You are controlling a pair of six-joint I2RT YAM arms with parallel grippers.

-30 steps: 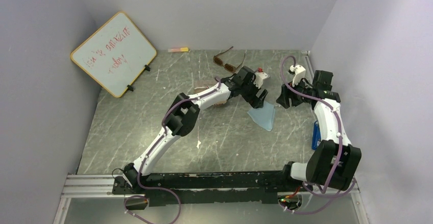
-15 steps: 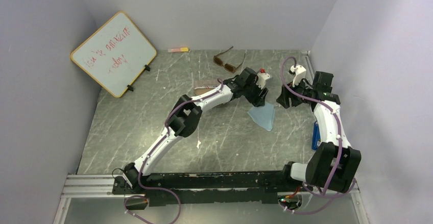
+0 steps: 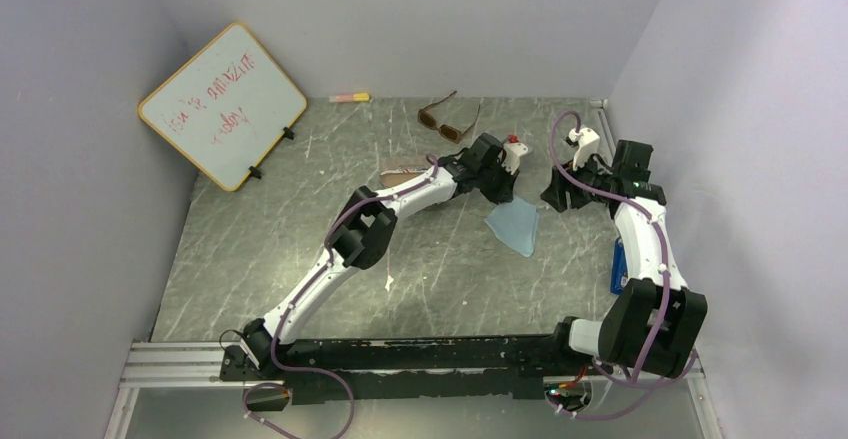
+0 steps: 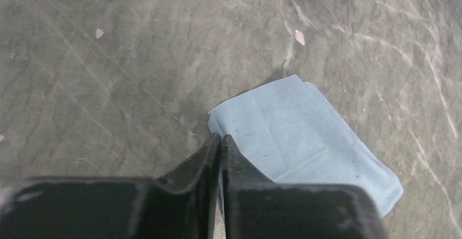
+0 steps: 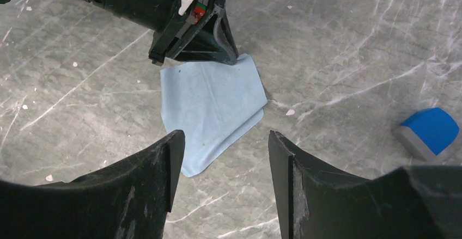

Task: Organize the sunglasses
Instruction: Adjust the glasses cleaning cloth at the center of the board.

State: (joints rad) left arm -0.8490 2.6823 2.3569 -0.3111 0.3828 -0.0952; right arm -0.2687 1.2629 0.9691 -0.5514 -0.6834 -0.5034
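Top: brown sunglasses (image 3: 448,119) lie well behind the cloth (image 3: 515,227), toward the back wall, with nothing touching them.

Left wrist: left claw (image 4: 220,137) is clenched at the cloth's corner; I cannot tell whether fabric is pinched.

Right wrist: right claw (image 5: 226,135) is released, spread above the cloth.

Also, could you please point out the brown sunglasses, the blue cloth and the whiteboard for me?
brown sunglasses (image 3: 441,125), top view, on the frame front between the lenses.
blue cloth (image 4: 305,141), left wrist view, on its flat middle.
whiteboard (image 3: 222,104), top view, on its white face.
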